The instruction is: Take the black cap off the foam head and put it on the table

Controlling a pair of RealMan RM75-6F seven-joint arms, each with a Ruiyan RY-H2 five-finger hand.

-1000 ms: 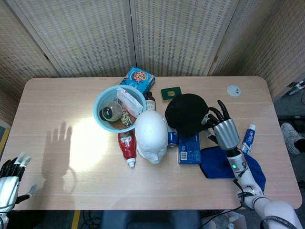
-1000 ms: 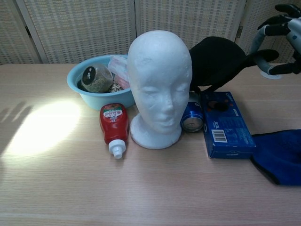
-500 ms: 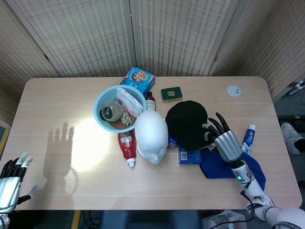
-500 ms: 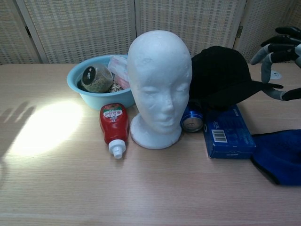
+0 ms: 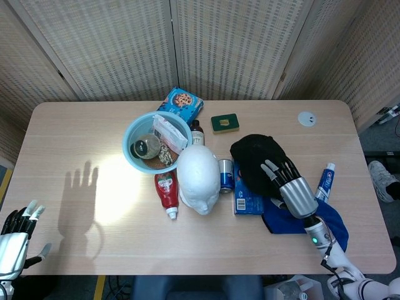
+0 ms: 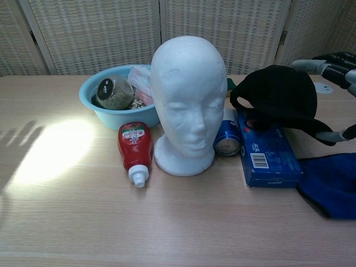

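The white foam head (image 5: 199, 178) (image 6: 186, 105) stands bare at the table's middle. The black cap (image 5: 257, 161) (image 6: 278, 95) is off it, to its right, hanging low over the blue box (image 5: 247, 201) (image 6: 267, 153). My right hand (image 5: 289, 186) holds the cap by its brim side: in the chest view, fingers (image 6: 325, 65) reach over the crown and the thumb (image 6: 340, 134) sits under the brim. My left hand (image 5: 14, 234) hovers off the table's front left corner, fingers apart and holding nothing.
A blue can (image 5: 225, 175) lies between head and box. A ketchup bottle (image 5: 166, 190) and a light-blue bowl (image 5: 125, 142) of items sit left of the head. A blue cloth (image 5: 300, 224) and toothpaste tube (image 5: 324, 181) lie under and beside my right hand. A cookie box (image 5: 180, 101) and green sponge (image 5: 224, 122) sit behind.
My right hand has drawn the cap to the right and nearer the front, away from the foam head, and lowered it over the blue box. The blue can has come more fully into sight.
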